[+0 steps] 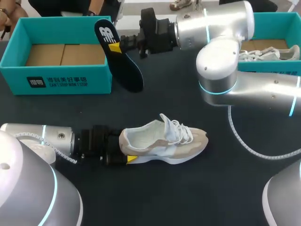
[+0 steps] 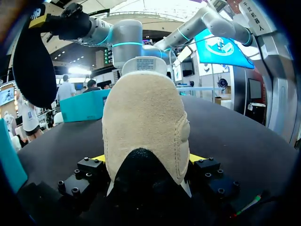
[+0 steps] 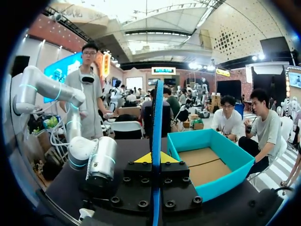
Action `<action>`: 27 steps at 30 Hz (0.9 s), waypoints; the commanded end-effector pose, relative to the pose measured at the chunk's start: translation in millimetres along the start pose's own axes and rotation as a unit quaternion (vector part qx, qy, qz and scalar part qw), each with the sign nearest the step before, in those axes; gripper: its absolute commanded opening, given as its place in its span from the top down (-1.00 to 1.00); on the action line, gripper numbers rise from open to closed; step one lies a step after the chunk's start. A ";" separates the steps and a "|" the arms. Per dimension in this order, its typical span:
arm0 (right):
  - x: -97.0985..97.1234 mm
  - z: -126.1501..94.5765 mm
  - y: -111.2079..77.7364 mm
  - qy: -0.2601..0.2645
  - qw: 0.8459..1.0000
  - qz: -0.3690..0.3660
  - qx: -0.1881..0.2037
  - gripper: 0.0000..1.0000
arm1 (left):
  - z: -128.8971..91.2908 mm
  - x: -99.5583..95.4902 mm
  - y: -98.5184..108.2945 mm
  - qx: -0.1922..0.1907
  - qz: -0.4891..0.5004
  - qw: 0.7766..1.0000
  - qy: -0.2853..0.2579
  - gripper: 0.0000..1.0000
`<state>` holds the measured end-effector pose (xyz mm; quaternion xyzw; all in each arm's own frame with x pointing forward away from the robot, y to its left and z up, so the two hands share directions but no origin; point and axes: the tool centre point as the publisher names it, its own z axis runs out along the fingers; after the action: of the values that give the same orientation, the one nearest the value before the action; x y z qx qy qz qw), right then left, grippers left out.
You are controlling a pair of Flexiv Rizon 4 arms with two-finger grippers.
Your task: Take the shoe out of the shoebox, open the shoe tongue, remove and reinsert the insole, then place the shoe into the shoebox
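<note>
Shoe (image 1: 162,141) lies on the table (image 1: 188,197); right-hand box (image 1: 277,18) holds a second sneaker (image 1: 265,53).

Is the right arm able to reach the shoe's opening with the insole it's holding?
Probably yes. The shoe sits on the table with its opening facing up, and nothing lies between it and the insole. The left end effector grips only the heel.

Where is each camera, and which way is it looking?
Head view: above and behind, looking down on the dark table; both silver arms show.
Left wrist view: on the left arm, facing along the left gripper at the heel of the beige-and-white sneaker.
Right wrist view: on the right arm, facing along the right gripper at the thin black insole, edge-on, teal cardboard shoebox beside.
Shared: all three show the insole.
</note>
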<state>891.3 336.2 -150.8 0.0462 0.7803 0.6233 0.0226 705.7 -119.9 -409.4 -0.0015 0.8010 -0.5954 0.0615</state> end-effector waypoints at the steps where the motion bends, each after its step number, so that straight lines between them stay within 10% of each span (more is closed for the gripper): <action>1: 4.2 1.1 -1.9 -0.038 0.999 -0.001 -0.007 1.00 | 1.4 0.8 -0.8 -0.002 0.000 1.000 -0.001 1.00; 11: -15.4 -15.5 26.0 0.006 0.997 0.065 -0.044 1.00 | 1.4 0.8 -0.8 -0.002 0.000 1.000 -0.001 1.00; 23: 19.1 -29.1 73.8 0.088 0.953 0.266 -0.116 1.00 | 1.4 0.8 -0.8 -0.002 0.000 1.000 -0.001 1.00; 27: 16.0 -29.9 88.6 0.079 0.960 0.242 -0.114 1.00 | 1.4 0.8 -0.8 -0.002 0.000 1.000 -0.001 1.00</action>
<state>876.4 325.6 -60.7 0.1823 0.6682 0.6959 -0.1896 705.7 -120.0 -409.4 -0.0015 0.8010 -0.5954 0.0614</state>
